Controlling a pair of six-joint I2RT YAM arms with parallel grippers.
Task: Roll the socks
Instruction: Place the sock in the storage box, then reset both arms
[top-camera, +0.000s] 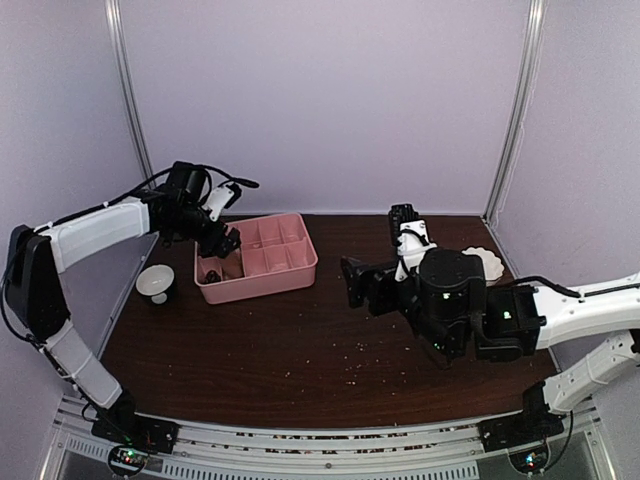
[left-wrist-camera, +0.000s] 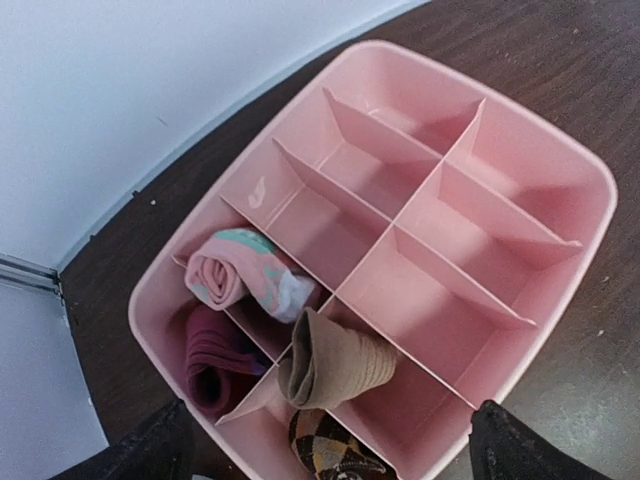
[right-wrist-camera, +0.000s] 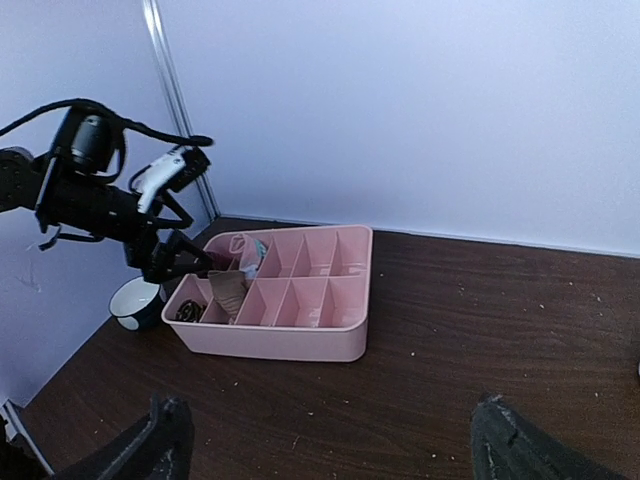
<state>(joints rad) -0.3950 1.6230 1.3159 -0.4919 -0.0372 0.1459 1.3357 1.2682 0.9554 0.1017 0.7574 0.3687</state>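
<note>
The rolled pink socks (left-wrist-camera: 240, 275), with white and mint patches, lie in the second compartment from one end of the pink divided tray (left-wrist-camera: 560, 160). The tan socks (left-wrist-camera: 335, 360), rolled into a cone, rest tilted across a divider beside them. My left gripper (left-wrist-camera: 335, 445) hovers just above the tan roll, open, its dark fingertips (left-wrist-camera: 150, 445) wide apart and touching nothing. From above, the left gripper (top-camera: 225, 243) sits over the tray's left end. My right gripper (right-wrist-camera: 335, 440) is open and empty over the bare table, facing the tray (right-wrist-camera: 300, 340) from the right.
A dark red rolled bundle (left-wrist-camera: 215, 360) and a brown argyle bundle (left-wrist-camera: 330, 455) fill neighbouring compartments. A white bowl (top-camera: 155, 282) stands left of the tray. A white ruffled object (top-camera: 488, 262) lies at the back right. Crumbs dot the dark table (top-camera: 300, 350).
</note>
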